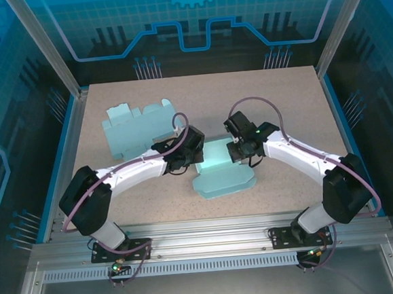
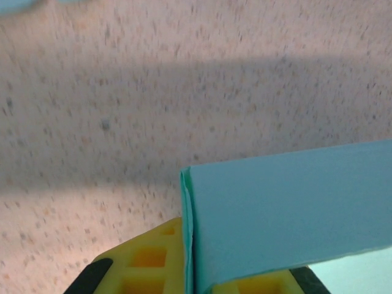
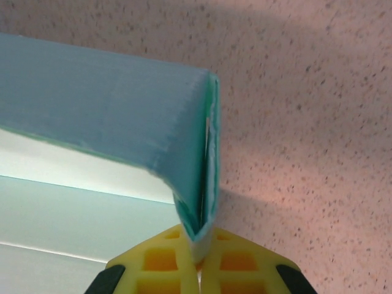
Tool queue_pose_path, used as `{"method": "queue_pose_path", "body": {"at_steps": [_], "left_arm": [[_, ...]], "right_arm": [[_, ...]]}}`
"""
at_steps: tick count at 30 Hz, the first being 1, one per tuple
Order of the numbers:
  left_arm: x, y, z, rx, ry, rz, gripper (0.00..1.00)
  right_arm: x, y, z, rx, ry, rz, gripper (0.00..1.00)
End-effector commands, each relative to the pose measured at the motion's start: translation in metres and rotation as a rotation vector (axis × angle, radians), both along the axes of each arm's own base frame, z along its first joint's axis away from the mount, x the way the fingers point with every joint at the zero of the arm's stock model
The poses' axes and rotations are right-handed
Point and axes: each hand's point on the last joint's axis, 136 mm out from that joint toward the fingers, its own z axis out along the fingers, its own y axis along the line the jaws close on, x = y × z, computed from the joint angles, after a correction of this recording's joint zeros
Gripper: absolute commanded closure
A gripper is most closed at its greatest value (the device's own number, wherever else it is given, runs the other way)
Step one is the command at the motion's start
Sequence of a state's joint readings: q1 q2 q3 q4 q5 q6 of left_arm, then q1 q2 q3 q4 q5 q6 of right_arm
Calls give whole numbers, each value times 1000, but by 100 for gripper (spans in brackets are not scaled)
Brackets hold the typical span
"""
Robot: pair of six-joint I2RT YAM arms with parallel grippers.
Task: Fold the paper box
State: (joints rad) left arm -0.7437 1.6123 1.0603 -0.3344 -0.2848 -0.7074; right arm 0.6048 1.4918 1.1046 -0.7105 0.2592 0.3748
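Here we find the paper box [image 1: 223, 179] just below the centre of the top view, on the speckled table [image 1: 281, 99]. Its pale teal base lies between the two arms, and one panel extends towards the bottom of the frame.

The left gripper [image 1: 194, 155] comes in from the left of that base and the right gripper [image 1: 234, 151] from the right, so the two face each other across the box.

In the left wrist view the paper box [image 2: 288, 208] fills the lower right of the frame. Its folded corner edge runs down into the left gripper [image 2: 190, 266], whose yellow fingers [image 2: 147, 260] sit at the bottom edge. The jaws are closed almost fully, pinching the card between them.

In the right wrist view the paper box [image 3: 104, 104] stretches across the upper left. Its doubled edge curves down the middle of the frame into the right gripper [image 3: 199, 257], and the yellow fingers [image 3: 153, 260] are pressed together on it, leaving no gap beyond the card itself.

A second piece, a flat teal blank [image 1: 137, 128], lies in the upper left of the top view. It is apart from the box, just behind the left arm [image 1: 130, 172].
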Motion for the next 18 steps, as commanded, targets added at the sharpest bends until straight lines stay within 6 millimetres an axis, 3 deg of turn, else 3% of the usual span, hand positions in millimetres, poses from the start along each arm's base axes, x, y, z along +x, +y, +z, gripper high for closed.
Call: {"method": "queue_pose_path", "body": {"at_steps": [1,9,18], "left_arm": [[-32,0,-20,-83,152,27,100],[-37,-9,-52,-93,254,45,100],[-35,0,-56,-44,250,80,100]], "right_arm": [[-11,-28,-18,-167,52,-54,95],[-6,-35,-44,-353,109,-53,88],[11,-39,-70,-517,158,-65,83]]}}
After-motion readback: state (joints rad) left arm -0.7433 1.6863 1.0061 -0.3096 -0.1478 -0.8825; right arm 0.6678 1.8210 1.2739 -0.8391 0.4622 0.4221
